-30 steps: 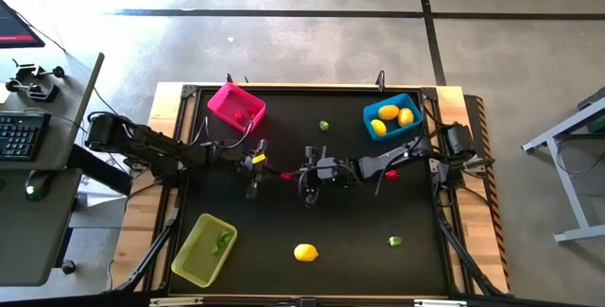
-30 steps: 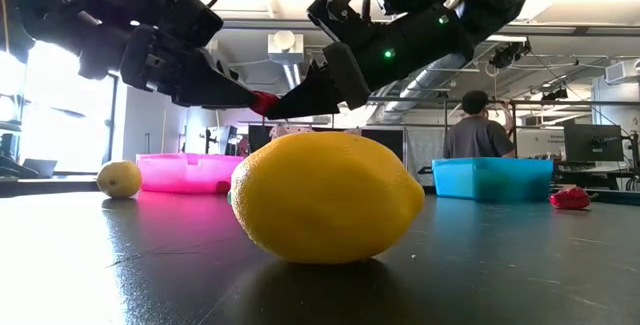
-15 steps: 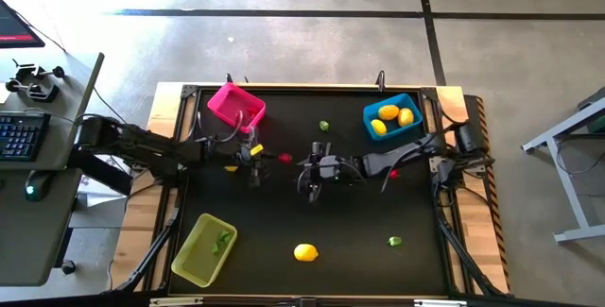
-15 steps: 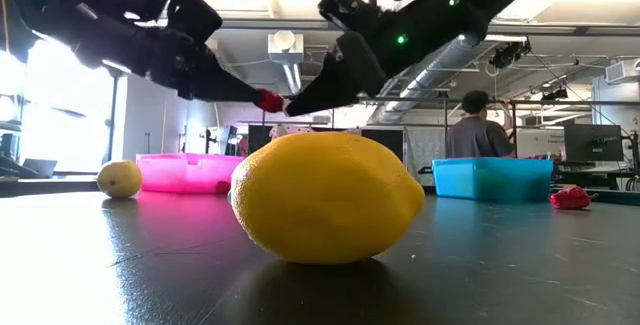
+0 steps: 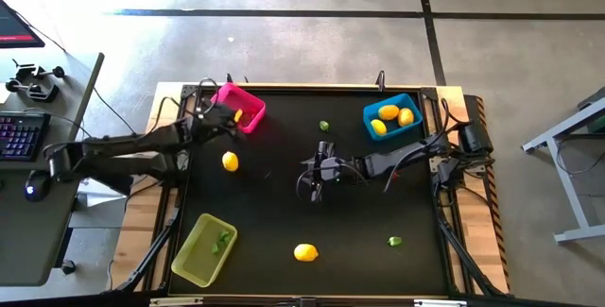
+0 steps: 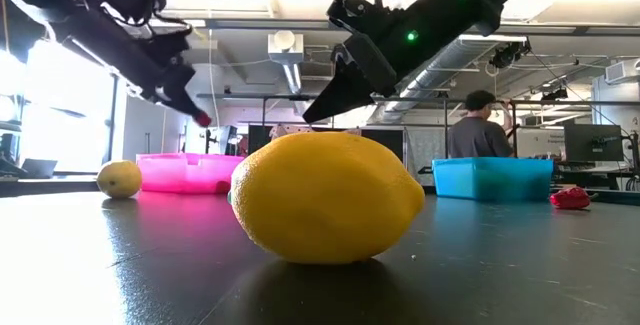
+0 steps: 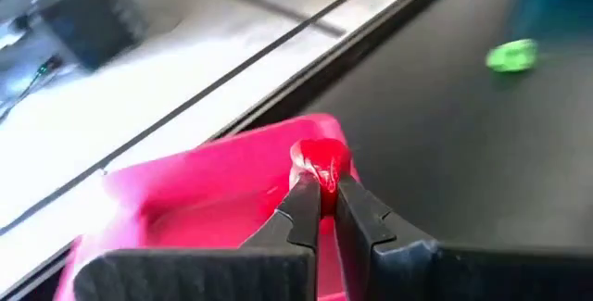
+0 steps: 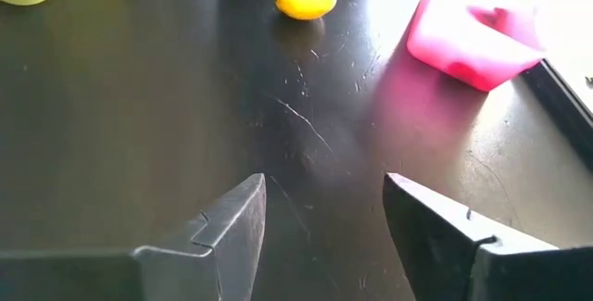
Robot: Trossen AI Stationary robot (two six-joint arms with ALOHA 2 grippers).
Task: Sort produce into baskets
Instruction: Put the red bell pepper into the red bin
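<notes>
Pinching red piece (image 7: 320,164): left hand (image 7: 322,186)

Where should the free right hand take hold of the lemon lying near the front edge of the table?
Grip the lemon across its narrow middle, coming straight down from above. It lies on its side on the table with its long axis level and nothing close around it, so the fingers can straddle it. The right hand is open and empty, hanging over mid-table.
</notes>
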